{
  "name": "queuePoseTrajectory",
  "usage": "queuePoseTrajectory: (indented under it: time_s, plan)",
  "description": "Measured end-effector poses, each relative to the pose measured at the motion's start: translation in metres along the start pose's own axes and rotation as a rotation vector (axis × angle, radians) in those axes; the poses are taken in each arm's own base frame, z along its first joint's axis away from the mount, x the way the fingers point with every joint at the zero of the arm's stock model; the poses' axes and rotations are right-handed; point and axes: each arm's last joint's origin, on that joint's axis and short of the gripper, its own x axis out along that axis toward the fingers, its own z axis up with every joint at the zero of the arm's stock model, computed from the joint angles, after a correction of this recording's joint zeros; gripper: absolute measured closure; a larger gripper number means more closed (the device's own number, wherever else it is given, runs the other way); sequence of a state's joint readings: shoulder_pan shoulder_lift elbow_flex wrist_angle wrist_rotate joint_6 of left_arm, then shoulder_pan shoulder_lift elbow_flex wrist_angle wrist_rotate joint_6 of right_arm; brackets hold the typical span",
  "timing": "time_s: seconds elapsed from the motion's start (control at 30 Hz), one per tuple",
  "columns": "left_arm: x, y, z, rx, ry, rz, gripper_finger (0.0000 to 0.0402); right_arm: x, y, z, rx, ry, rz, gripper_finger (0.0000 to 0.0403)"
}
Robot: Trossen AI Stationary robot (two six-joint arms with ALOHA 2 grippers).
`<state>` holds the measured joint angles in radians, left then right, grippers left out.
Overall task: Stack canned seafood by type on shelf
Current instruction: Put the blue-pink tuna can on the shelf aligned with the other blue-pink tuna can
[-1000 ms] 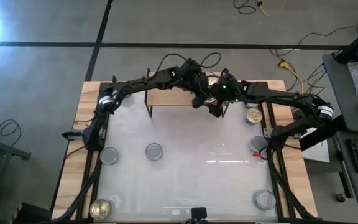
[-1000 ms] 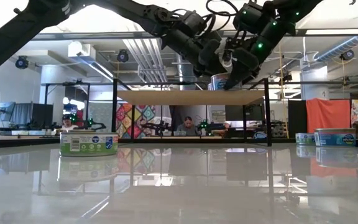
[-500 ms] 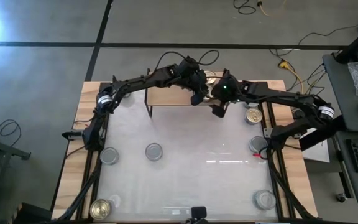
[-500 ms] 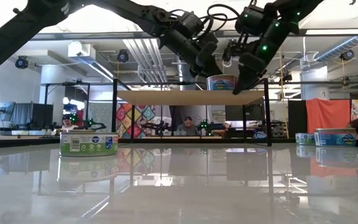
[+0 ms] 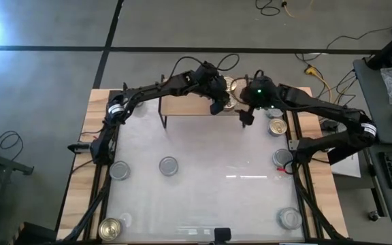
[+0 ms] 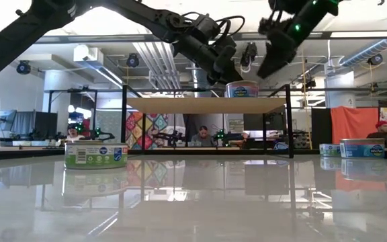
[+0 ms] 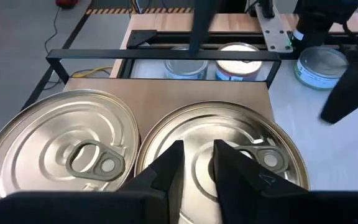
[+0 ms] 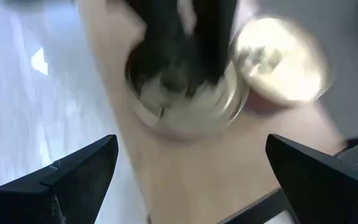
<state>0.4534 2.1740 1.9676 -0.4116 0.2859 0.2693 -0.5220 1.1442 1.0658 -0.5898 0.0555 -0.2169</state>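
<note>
— Where do the tins stand, working outward from your near edge?

— Plain-topped tins (image 5: 168, 165) sit on the table (image 5: 209, 156) nearest me, well short of the shelf (image 5: 189, 106). Farther off, on the shelf's right end, two gold pull-ring tins (image 7: 219, 155) sit side by side, touching or nearly so.

— And your grippers?

— My left gripper (image 7: 197, 163) hangs right over the right-hand gold tin, fingers pinched close, gripping nothing. My right gripper (image 5: 246, 117) is over the shelf's right end, fingers spread wide, empty.

— Which arm goes next?

— I judge the loose tins lie back toward me from both grippers; another gold tin (image 5: 277, 126) lies just beside my right one, so that arm is nearer.
</note>
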Motion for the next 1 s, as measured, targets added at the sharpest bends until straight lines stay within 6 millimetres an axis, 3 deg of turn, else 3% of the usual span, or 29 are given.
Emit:
queuePoseTrajectory:
  time_s: [0.13, 0.27, 0.37, 0.6, 0.77, 0.87, 1.0]
  plan:
    - [-0.018, -0.004, 0.013, -0.015, -0.023, -0.09, 0.0327, -0.004, -0.003, 0.012, 0.027, -0.133, -0.043, 0.0003]
    - [-0.07, -0.013, 0.041, 0.029, -0.096, -0.089, 0.0327, 0.007, -0.004, 0.015, 0.037, -0.138, -0.065, 0.0003]
    - [-0.103, -0.021, 0.045, 0.042, -0.124, -0.083, 0.0327, 0.018, -0.003, 0.017, 0.051, -0.151, -0.042, 0.0008]
    - [-0.163, -0.051, 0.012, 0.0, -0.267, -0.06, 0.0327, 0.036, -0.002, 0.019, 0.076, -0.152, -0.004, 0.0087]
    - [-0.171, -0.07, -0.032, -0.046, -0.294, 0.008, 0.0327, 0.043, -0.001, 0.018, 0.079, -0.146, 0.059, 0.0157]
    - [-0.181, -0.077, -0.044, -0.05, -0.34, 0.045, 0.0327, 0.044, -0.001, 0.015, 0.077, -0.121, 0.064, 0.0188]
    - [-0.178, -0.081, -0.068, -0.092, -0.282, 0.049, 0.0327, 0.046, 0.0, 0.012, 0.069, -0.086, 0.07, 0.0217]
